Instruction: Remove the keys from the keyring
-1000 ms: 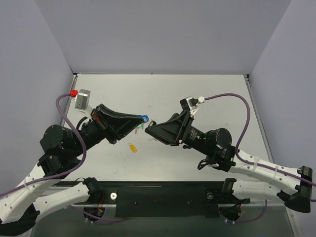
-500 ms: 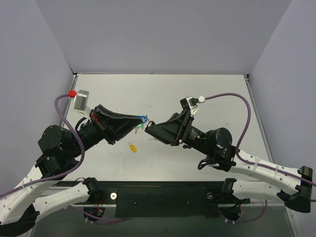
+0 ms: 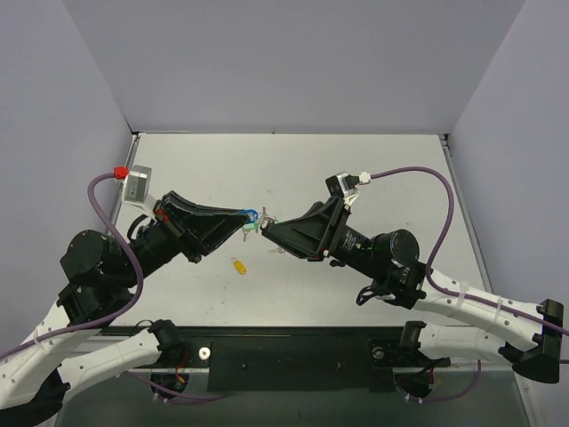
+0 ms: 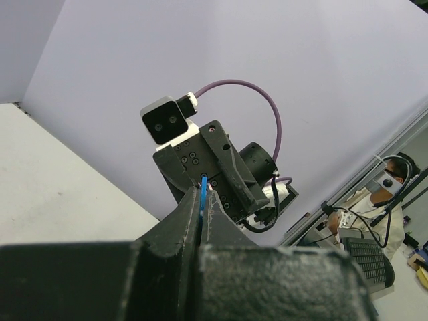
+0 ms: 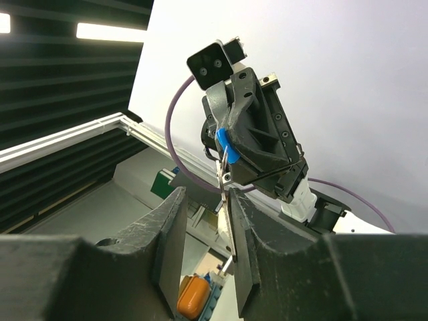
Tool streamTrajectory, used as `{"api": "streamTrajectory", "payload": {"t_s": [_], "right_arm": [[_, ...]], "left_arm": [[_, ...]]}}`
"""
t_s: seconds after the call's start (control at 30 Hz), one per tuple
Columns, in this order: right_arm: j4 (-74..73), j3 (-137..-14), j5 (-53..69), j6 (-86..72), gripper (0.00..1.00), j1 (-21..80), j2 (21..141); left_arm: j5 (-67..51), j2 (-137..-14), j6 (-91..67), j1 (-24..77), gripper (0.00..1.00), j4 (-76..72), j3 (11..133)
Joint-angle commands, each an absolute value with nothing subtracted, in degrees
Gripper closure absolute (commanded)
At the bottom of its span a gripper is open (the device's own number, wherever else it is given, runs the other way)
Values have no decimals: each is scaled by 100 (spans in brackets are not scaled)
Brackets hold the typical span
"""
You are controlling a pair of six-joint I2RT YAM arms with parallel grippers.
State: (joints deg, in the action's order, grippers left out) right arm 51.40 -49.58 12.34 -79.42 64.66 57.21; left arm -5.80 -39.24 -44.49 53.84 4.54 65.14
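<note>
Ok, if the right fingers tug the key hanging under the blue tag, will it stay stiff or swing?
Likely swings: the key dangles loosely below the blue tag, so it may pivot rather than resist. Probably slippery, being thin bare metal for the right fingers to pinch. The tag should hold, clamped edge-on in the shut left fingers.

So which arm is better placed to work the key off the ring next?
Right. The left gripper is shut on the blue tag, holding it up off the table. The right gripper faces it, jaws part open around the hanging key, so it can likely close and pull.
</note>
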Motion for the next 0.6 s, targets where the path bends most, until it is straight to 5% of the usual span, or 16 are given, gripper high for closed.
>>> {"api": "streamTrajectory", "payload": {"t_s": [0.0, 0.17, 0.43, 0.57], "right_arm": [[5572, -5194, 1178, -7875, 74, 6530, 5651], [5572, -5203, 1187, -7875, 78, 6530, 5704], [5449, -5273, 1222, -7849, 99, 6557, 5722], [5318, -5317, 1230, -7814, 100, 6565, 5748]], "left_arm": [[-518, -3858, -4359, 5361, 100, 352, 6715], [-545, -3841, -4359, 5361, 100, 360, 6697], [-571, -3727, -4368, 5361, 100, 255, 6592], [-580, -3665, -4342, 5361, 100, 255, 6583]]}}
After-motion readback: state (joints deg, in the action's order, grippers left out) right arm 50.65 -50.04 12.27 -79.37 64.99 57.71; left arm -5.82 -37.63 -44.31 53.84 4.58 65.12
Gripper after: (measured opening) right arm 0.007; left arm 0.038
